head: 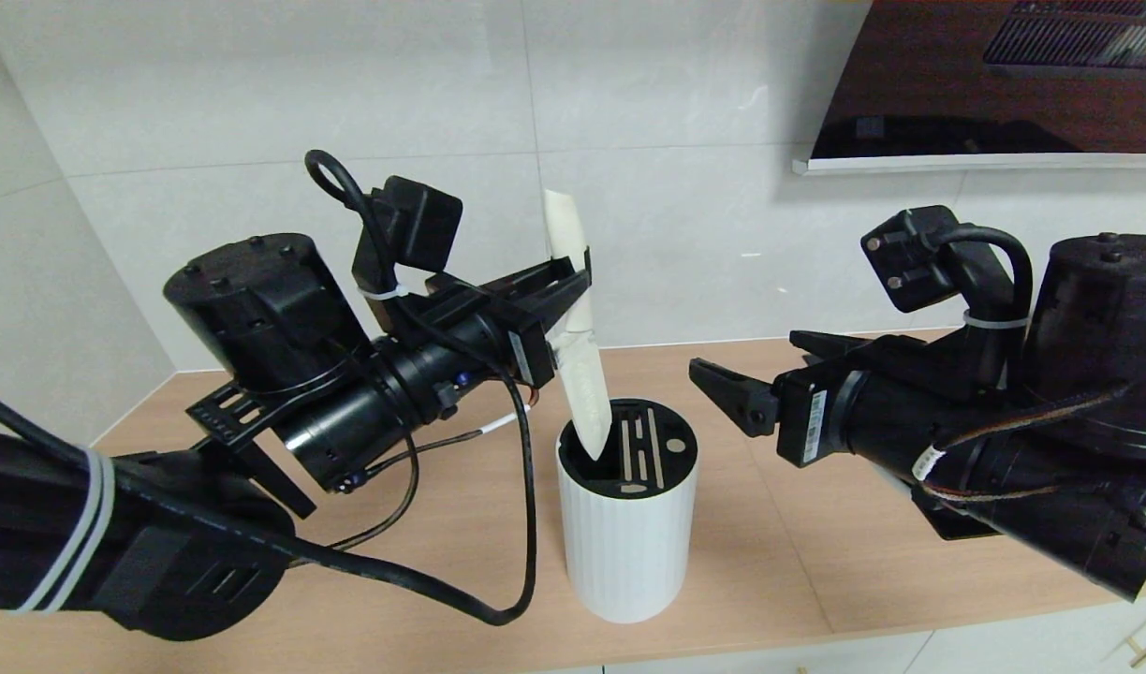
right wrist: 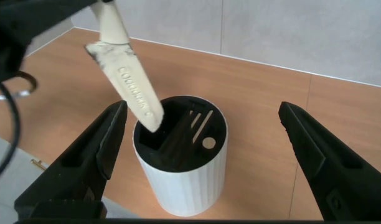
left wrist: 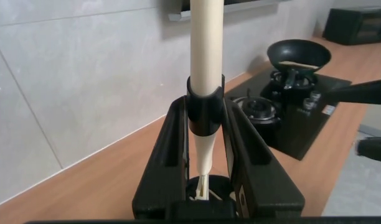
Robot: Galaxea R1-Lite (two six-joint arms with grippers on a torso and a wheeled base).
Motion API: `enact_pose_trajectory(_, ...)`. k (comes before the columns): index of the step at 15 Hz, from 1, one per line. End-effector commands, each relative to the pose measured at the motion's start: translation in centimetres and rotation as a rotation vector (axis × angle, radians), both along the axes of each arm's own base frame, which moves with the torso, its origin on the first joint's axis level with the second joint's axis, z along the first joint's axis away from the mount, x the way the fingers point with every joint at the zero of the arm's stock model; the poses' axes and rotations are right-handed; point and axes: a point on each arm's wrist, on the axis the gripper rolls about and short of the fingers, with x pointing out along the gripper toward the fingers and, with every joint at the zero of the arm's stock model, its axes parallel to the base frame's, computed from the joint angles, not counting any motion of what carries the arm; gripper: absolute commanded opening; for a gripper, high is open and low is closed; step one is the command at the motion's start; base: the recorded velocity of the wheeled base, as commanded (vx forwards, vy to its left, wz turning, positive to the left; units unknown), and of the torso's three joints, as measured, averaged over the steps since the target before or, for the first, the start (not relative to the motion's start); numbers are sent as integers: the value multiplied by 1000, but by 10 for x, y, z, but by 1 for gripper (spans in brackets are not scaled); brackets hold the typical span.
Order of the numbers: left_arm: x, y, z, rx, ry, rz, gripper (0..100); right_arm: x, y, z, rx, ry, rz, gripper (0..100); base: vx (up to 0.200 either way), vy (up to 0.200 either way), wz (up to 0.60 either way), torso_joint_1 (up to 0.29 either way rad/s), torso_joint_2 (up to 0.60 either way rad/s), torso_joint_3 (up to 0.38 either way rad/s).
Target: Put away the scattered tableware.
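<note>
A cream-white knife [head: 578,337] hangs blade down, its tip just above the large slot of the white ribbed knife holder [head: 627,534]. My left gripper [head: 573,290] is shut on the knife's handle [left wrist: 205,68], directly above the holder. In the right wrist view the blade [right wrist: 131,81] slants toward the holder's black slotted top [right wrist: 181,140]. My right gripper [head: 756,374] stands open to the right of the holder at about its top height, nothing between its fingers [right wrist: 84,162].
The holder stands on a wooden counter [head: 798,562] near its front edge. A white tiled wall rises behind. A range hood [head: 994,84] hangs at the upper right. The left wrist view shows a gas hob [left wrist: 284,118] with a black frying pan [left wrist: 299,56] farther along the counter.
</note>
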Motion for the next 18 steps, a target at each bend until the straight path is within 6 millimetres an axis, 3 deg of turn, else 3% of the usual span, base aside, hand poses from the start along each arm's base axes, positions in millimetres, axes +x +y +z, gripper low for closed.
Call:
enact_pose_trajectory(1, 7, -6, -13, 12, 19, -3, 0, 0, 0, -1, -2, 1, 0, 100, 0, 0, 0, 0, 0, 0)
enact_pose_trajectory(14, 4, -22, -56, 120, 111, 16, 0, 1, 0, -1, -1, 2, -3, 100, 0, 0, 0, 0, 0, 0)
enact_pose_trajectory(18, 5, -24, -59, 125, 119, 23, 0, 1, 0, 0, 1, 1, -3, 100, 0, 0, 0, 0, 0, 0)
